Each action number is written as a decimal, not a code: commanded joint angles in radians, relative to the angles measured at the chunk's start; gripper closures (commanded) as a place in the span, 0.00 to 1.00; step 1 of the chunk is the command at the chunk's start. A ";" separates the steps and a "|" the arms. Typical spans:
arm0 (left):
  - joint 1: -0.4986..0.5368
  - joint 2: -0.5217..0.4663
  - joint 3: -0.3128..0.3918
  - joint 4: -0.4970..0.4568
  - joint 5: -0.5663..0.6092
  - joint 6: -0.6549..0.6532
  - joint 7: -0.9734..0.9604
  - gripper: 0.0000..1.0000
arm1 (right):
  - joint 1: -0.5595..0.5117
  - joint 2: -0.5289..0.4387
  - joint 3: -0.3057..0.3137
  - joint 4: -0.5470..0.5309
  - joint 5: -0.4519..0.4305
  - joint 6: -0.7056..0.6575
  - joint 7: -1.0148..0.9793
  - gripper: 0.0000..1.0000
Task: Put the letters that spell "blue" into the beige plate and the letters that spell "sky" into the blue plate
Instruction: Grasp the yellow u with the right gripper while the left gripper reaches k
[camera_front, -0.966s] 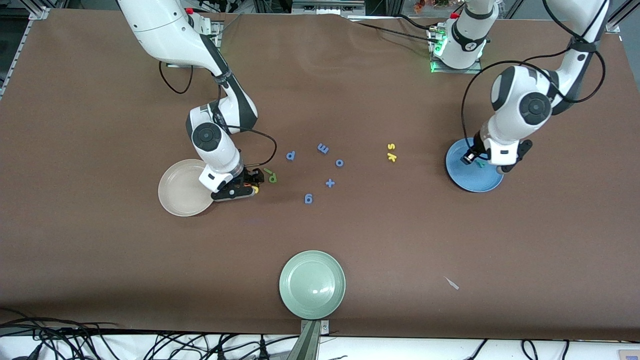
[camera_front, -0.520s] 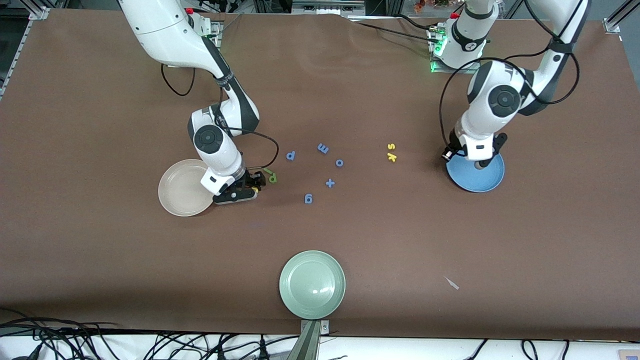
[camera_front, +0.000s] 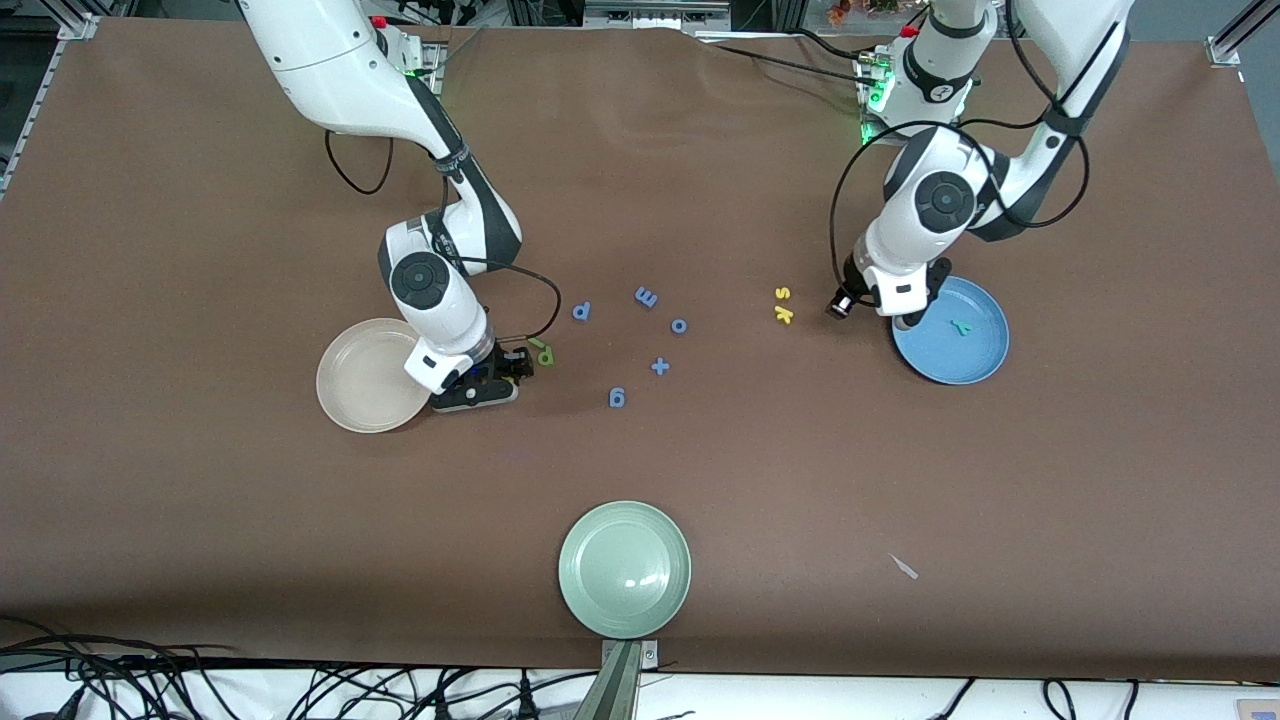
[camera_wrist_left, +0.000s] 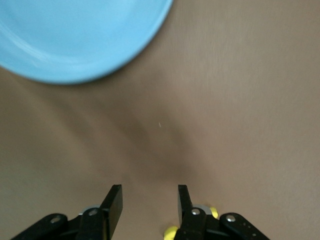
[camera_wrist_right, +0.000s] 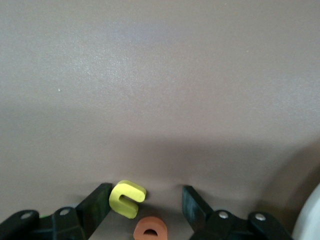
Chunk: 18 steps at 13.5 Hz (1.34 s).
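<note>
My right gripper (camera_front: 500, 378) is down at the table beside the beige plate (camera_front: 350, 385). Its fingers stand apart around the yellow u (camera_wrist_right: 127, 198) and the orange e (camera_wrist_right: 150, 230), and one finger touches the u. The light-green l (camera_front: 535, 343) and dark-green b (camera_front: 546, 355) lie just next to it. My left gripper (camera_front: 905, 322) hangs open and empty over the table beside the blue plate. The teal y (camera_front: 962, 327) lies in that plate. The yellow s (camera_front: 783, 293) and k (camera_front: 783, 314) lie on the table beside the plate, toward the middle.
Several blue letters (camera_front: 646, 297) are scattered mid-table between the two arms. A pale green plate (camera_front: 624, 570) sits near the front edge. A small pale scrap (camera_front: 903, 566) lies toward the left arm's end.
The left arm has swung from over the blue plate toward the s and k, uncovering the teal y. The right gripper's fingers have narrowed around the u and e.
</note>
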 joint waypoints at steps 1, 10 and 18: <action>-0.024 0.026 -0.002 0.012 0.025 0.019 -0.082 0.47 | -0.001 0.037 0.008 0.019 -0.006 0.004 0.008 0.34; -0.073 0.079 -0.001 0.023 0.027 0.097 -0.131 0.47 | -0.005 0.033 0.005 0.018 -0.006 -0.002 -0.010 0.61; -0.100 0.155 0.011 0.101 0.027 0.095 -0.151 0.45 | -0.017 0.008 -0.002 0.082 -0.006 -0.147 -0.039 0.67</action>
